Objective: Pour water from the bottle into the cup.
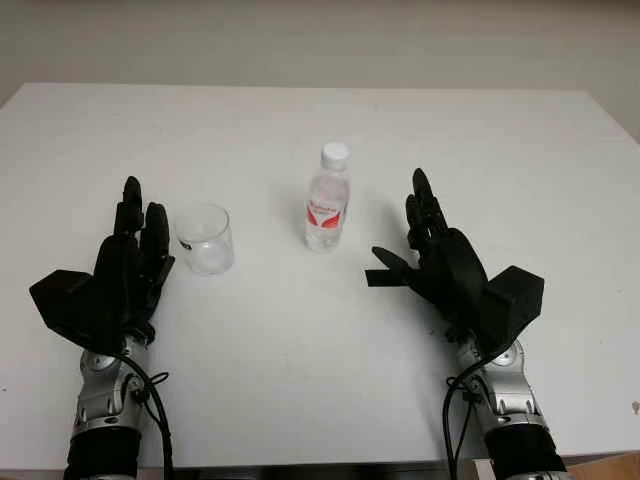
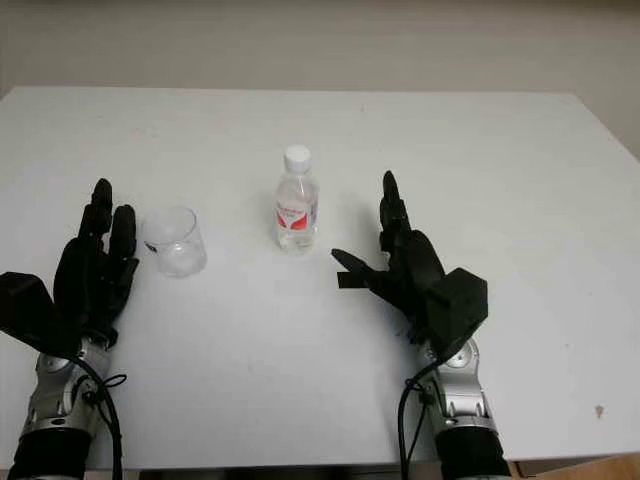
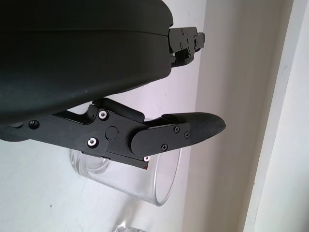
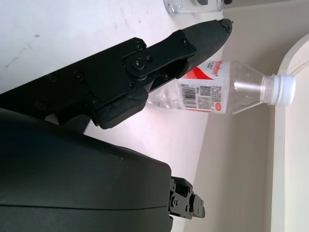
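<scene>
The bottle (image 1: 327, 205) stands upright near the middle of the white counter (image 1: 300, 380), cap still on, red label round its waist. The cup (image 1: 204, 238) sits to its left, apart from it, upright w/ mouth up.

The right hand (image 1: 430, 250) is open & holds nothing, just beside the bottle on its right, not touching. The left hand (image 1: 135, 255) is also open & empty, just beside the cup on the cup's left.

Handling, as I'd judge it: small thin-walled plastic bottle, light, prob. squashy if squeezed hard, and smooth enough to slip. Best grip looks like the labelled waist, where the body is straight; the neck is too narrow for those fingers. The cap would have to come off before any pour. The cup looks like clear thin plastic, very light, so it could tip or skate if nudged; the left hand is well placed to steady it.

Views: the head cams give the layout, i.e. both hands flanking the two items. The right wrist view adds detail: barcode on the label, white cap (image 4: 284, 90) seated, a finger (image 4: 200, 36) across the bottle's lower body w/o clear contact. The left wrist view shows the cup's rim (image 3: 169, 186) right behind that hand's finger (image 3: 193, 128).
</scene>
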Action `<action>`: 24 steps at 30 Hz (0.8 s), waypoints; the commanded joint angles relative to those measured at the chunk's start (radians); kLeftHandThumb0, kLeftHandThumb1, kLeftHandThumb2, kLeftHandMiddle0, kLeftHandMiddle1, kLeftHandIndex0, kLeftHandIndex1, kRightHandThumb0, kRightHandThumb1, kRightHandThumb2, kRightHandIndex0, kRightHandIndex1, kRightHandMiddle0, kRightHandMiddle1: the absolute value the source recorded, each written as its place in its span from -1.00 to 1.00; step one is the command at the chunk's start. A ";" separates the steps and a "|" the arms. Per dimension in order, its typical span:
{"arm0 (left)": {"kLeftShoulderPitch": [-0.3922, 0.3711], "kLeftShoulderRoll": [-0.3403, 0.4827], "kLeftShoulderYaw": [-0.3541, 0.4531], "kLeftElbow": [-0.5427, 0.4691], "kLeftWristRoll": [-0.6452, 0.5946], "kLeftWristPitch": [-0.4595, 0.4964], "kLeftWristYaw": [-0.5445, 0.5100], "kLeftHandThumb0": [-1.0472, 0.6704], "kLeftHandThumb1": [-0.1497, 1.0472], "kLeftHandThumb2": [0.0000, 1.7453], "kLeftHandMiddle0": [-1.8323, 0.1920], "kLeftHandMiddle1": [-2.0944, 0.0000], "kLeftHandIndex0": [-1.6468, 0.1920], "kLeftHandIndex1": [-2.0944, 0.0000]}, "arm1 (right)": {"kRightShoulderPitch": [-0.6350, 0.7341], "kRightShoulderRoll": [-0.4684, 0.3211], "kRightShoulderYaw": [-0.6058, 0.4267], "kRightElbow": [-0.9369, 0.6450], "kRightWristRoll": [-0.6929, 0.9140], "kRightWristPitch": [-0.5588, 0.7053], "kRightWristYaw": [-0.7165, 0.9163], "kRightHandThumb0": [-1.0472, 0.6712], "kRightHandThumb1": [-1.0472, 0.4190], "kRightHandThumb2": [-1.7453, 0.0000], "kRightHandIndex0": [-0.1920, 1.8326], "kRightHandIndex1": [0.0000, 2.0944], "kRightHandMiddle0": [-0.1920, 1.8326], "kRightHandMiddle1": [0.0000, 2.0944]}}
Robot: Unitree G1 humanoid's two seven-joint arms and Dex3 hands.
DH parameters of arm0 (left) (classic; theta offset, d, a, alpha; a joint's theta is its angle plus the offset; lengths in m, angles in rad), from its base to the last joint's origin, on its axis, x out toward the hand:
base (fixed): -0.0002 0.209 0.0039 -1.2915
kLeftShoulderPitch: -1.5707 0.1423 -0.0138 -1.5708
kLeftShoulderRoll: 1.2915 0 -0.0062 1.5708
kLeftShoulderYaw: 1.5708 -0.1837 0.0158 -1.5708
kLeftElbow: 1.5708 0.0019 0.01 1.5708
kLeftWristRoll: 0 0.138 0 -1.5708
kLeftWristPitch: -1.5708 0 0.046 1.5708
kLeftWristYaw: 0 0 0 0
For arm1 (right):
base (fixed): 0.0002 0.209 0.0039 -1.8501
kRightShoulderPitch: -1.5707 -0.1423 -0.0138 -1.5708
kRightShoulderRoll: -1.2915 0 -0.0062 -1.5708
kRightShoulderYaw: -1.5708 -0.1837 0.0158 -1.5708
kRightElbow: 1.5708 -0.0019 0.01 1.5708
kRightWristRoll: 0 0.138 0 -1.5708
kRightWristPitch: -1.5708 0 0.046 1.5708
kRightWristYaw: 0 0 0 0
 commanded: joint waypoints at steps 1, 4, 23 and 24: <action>-0.014 0.004 0.004 0.013 0.003 -0.021 -0.001 -0.50 1.00 -0.39 0.91 0.95 0.91 0.95 | -0.067 0.002 0.002 0.039 -0.007 -0.029 0.000 -0.83 -0.80 0.94 -1.00 -1.00 -1.00 -1.00; -0.013 0.005 0.002 0.018 0.006 -0.033 -0.001 -0.51 1.00 -0.40 0.89 0.95 0.90 0.95 | -0.131 0.004 0.010 0.096 -0.022 -0.038 -0.002 -0.89 -0.81 0.94 -1.00 -1.00 -1.00 -1.00; -0.008 -0.004 0.002 -0.008 -0.008 -0.024 0.011 -0.48 1.00 -0.39 0.90 0.95 0.91 0.95 | -0.418 0.029 0.062 0.496 -0.111 -0.164 0.015 -0.87 -0.76 0.94 -1.00 -1.00 -1.00 -1.00; -0.009 -0.004 0.002 -0.007 -0.008 -0.024 0.011 -0.48 1.00 -0.39 0.90 0.95 0.91 0.95 | -0.423 0.030 0.067 0.505 -0.120 -0.170 0.009 -0.87 -0.76 0.94 -1.00 -1.00 -1.00 -1.00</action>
